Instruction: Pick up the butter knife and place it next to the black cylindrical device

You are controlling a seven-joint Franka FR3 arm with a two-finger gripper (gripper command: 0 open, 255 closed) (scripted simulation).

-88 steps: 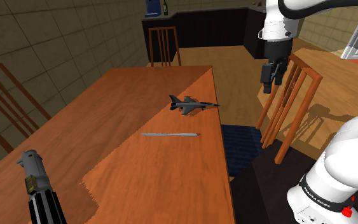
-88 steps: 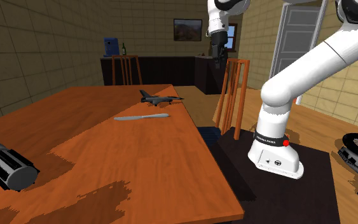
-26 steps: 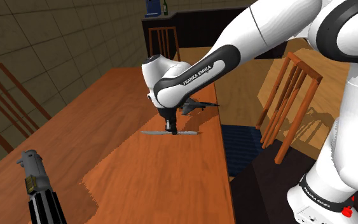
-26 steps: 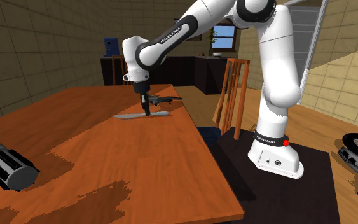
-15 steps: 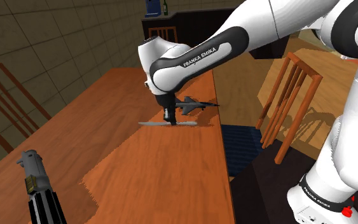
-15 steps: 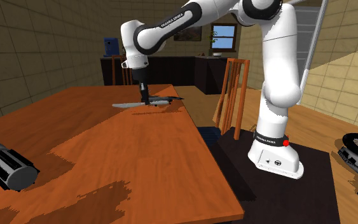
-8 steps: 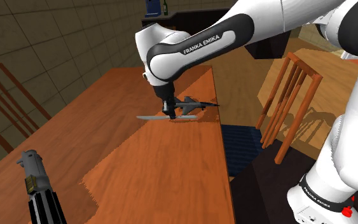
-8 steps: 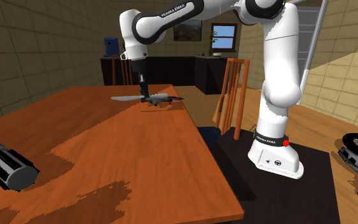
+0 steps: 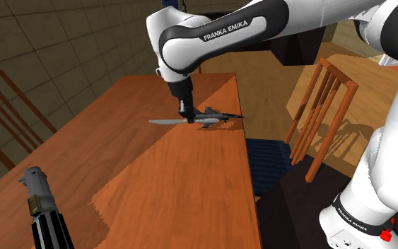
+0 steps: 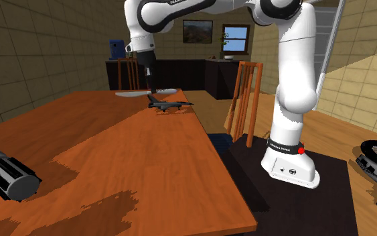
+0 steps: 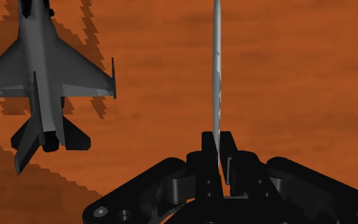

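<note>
The fingers gripped the knife, level above the desk; the black cylinder lay well apart, in the shoulder view's lower left.

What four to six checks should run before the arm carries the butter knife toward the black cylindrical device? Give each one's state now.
1. Grip: ok; the gripper clasps the butter knife between its fingers.
2. Lift: ok; the butter knife hangs above the table.
3. Butter knife level: ok, roughly.
4. Clearance from the toy jet: ok; they are apart.
5. Target found: ok; the black cylindrical device lies at the shoulder view's lower left.
6. Grip centred along the butter knife: cannot tell.
</note>
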